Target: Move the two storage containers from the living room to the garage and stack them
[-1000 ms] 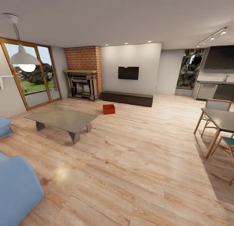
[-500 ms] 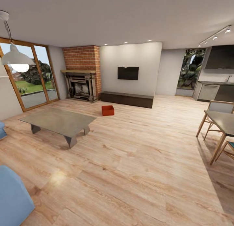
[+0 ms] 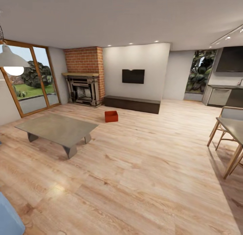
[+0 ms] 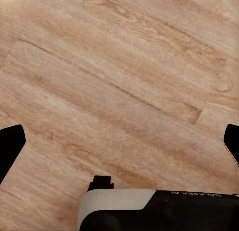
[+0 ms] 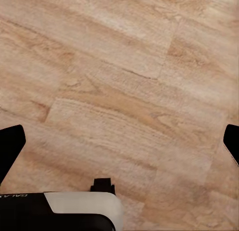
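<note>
I am looking across the living room from the head camera, and one storage container (image 3: 111, 116), an orange-red open box, sits on the light wood plank floor (image 3: 141, 167) toward the far side of the room, just in front of the long dark low cabinet (image 3: 131, 103) and apart from it. It lies between the grey coffee table (image 3: 57, 129) on the left and the open floor on the right, well apart from both the table and me. Behind it stand the red brick chimney (image 3: 87, 59) with its grey fireplace (image 3: 82, 89), and the black wall TV (image 3: 133, 76) hangs above the cabinet. A dining table (image 3: 234, 130) with a wooden chair (image 3: 224, 121) stands at the right edge (only partly in view). In the left wrist view the left tool (image 4: 119, 146) has its dark fingertips (image 4: 10, 146) spread wide at the picture's sides, released, with bare planks between them. The right tool (image 5: 119, 146) is likewise released, fingertips (image 5: 10, 146) far apart over plain wood floor, grasping nothing.
</note>
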Available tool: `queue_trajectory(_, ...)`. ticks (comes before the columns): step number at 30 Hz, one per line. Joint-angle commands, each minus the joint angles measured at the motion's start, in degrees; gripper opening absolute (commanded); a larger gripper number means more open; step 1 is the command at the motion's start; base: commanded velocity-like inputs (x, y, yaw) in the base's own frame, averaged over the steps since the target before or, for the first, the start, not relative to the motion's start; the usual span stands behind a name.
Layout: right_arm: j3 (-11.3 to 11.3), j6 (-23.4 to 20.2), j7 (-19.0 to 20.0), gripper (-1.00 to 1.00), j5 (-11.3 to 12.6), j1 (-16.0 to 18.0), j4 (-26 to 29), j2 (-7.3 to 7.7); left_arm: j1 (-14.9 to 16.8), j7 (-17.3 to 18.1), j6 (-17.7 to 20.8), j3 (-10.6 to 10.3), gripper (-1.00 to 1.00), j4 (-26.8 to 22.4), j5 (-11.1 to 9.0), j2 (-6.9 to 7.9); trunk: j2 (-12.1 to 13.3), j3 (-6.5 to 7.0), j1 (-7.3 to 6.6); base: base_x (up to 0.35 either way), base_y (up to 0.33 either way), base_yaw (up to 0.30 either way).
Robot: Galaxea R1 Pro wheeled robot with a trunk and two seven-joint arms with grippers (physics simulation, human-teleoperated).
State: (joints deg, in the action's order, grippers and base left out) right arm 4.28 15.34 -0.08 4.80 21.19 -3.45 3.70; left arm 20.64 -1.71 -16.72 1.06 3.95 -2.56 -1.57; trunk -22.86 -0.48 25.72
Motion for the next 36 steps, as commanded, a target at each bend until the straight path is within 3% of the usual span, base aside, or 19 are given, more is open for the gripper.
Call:
queue_trajectory(1,0.5,0.4,0.0,1.00,0.5,0.1,-0.2,-0.02,0.1,0.0,-0.4,0.1,1.00,0.3,-0.3,-0.02,-0.1,-0.05,0.06,0.329,-0.085,0.164)
queue_trajectory(7,0.5,0.4,0.0,1.00,0.4,0.1,-0.2,-0.05,0.1,0.0,-0.4,0.1,1.00,0.3,-0.3,-0.02,-0.1,-0.05,0.06,0.329,-0.087,0.180)
queue_trajectory(29,0.5,0.4,0.0,1.00,0.1,0.1,-0.2,-0.01,0.1,0.0,-0.4,0.1,1.00,0.3,-0.3,-0.02,-0.1,-0.05,0.06,0.329,-0.090,0.005)
queue_trajectory(36,0.4,0.4,0.0,1.00,0.2,0.1,-0.2,0.06,0.1,0.0,-0.4,0.1,1.00,0.3,-0.3,-0.02,-0.1,-0.05,0.06,0.329,-0.090,0.152)
